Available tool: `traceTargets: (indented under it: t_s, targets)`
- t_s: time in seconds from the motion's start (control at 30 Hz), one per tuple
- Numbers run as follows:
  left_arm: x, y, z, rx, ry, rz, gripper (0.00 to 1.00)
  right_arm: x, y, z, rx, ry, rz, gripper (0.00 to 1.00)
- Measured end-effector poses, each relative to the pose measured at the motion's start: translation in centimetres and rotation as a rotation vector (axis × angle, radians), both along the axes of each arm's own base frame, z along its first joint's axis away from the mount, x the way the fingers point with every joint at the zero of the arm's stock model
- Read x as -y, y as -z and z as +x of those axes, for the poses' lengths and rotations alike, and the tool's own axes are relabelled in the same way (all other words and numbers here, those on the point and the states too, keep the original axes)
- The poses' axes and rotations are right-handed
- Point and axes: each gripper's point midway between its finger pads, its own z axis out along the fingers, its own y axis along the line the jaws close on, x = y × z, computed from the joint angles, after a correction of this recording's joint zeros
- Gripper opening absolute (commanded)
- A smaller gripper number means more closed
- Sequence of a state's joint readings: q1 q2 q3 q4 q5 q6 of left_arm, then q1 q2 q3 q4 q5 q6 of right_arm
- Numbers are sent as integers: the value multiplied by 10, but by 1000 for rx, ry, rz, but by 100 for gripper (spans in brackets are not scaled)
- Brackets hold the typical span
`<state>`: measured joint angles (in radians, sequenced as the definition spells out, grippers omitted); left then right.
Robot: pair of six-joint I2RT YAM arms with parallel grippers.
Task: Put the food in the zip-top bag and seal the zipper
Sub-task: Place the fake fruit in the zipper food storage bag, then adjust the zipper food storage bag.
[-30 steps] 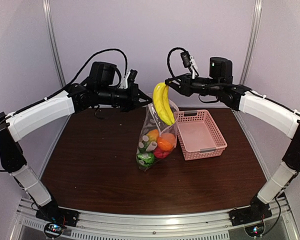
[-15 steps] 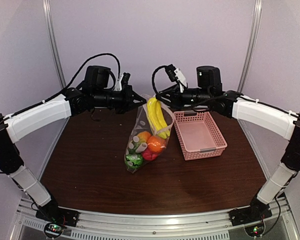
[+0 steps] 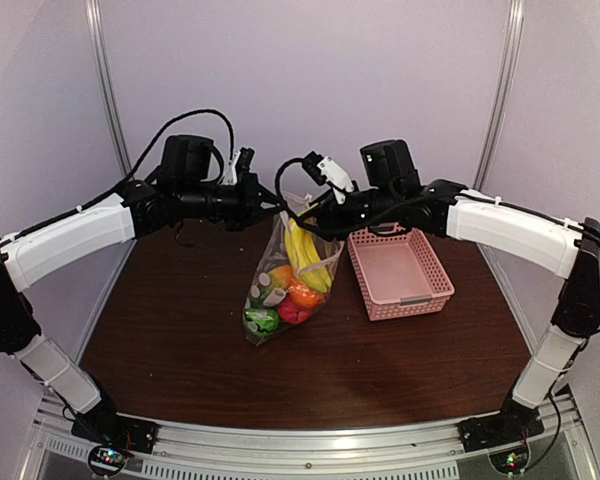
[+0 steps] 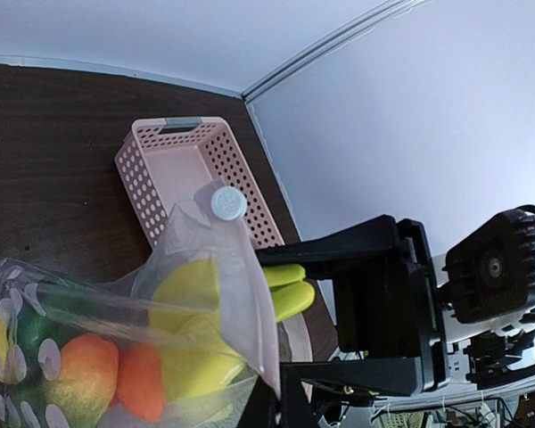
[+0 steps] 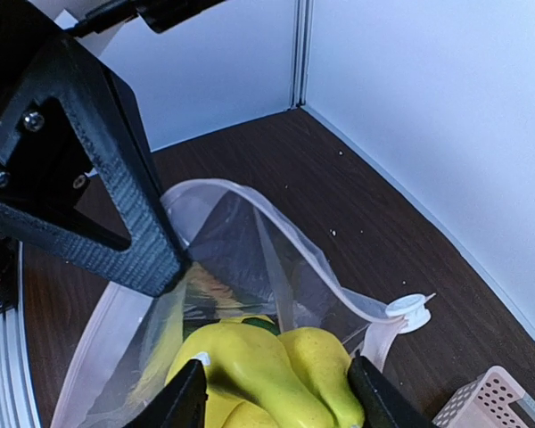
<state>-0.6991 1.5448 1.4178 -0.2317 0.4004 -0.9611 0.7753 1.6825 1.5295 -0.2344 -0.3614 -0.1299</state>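
- The left gripper [image 3: 263, 203] was pinched shut on the top edge of the zip-top bag [image 3: 280, 275], and it held the bag up with its mouth open.
- The bag hung between the two arms. Its bottom looked to rest on the dark surface [image 3: 180, 340].
- Some food was already down in the bag: an orange [image 3: 302, 295], a dark-green ball [image 3: 260, 320] and a red fruit [image 3: 292, 312].
- The yellow banana bunch [image 5: 267, 366] was partway in the bag's mouth, with most of it below the rim.
- The right gripper [image 5: 278, 392] was at the bag's mouth, with one finger on each side of the bananas. It was opening around them, not squeezing them.
- The pink basket [image 3: 410, 305] sat just beside the bag, on the right. I saw no food in it and none lying on the surface.
- So I think the bananas were the last food to go in, and the filling part was almost done.
- The zipper [image 5: 285, 241] was not shut. The two sides of the bag's mouth stood apart, and the small white slider [image 5: 408, 312] sat at one end.
- I think these jobs were left: drop the bananas all the way in, pull the right gripper out, then slide the zipper closed along the top.
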Motion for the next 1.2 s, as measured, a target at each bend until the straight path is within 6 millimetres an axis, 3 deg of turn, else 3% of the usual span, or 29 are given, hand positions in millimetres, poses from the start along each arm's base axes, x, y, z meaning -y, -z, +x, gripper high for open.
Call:
traceTargets:
  t_s: [0.13,0.17,0.3,0.43,0.53,0.6,0.77,0.93,0.97,1.07,1.2]
  targets:
    - [-3,0,-2,1,-3,-1,0,-2,0,-3,-47,-14,-42,87]
    - [-4,0,-1,2,-5,-2,0,0,-7,-4,-43,-19,-44,89]
    - [-7,3,3,4,-15,-3,0,12,-46,-10,-15,-10,-11,90]
    - [-9,5,5,7,-17,-7,0,31,-86,-9,39,36,23,85]
    - [-8,5,4,10,-11,-11,0,45,-82,-3,39,84,-17,81]
    - [-8,5,2,10,-5,-14,0,50,-62,0,2,107,-69,80]
    - [-8,4,1,14,4,-14,0,52,5,10,-129,140,-215,66]
    - [-7,4,0,15,12,-13,0,50,61,14,-249,151,-319,0]
    - [-7,4,-1,16,14,-13,0,50,67,14,-268,152,-331,0]
    - [-6,5,-3,27,34,-1,0,50,63,16,-298,158,-329,0]
    - [0,-9,-6,97,76,46,0,48,15,16,-249,152,-227,0]
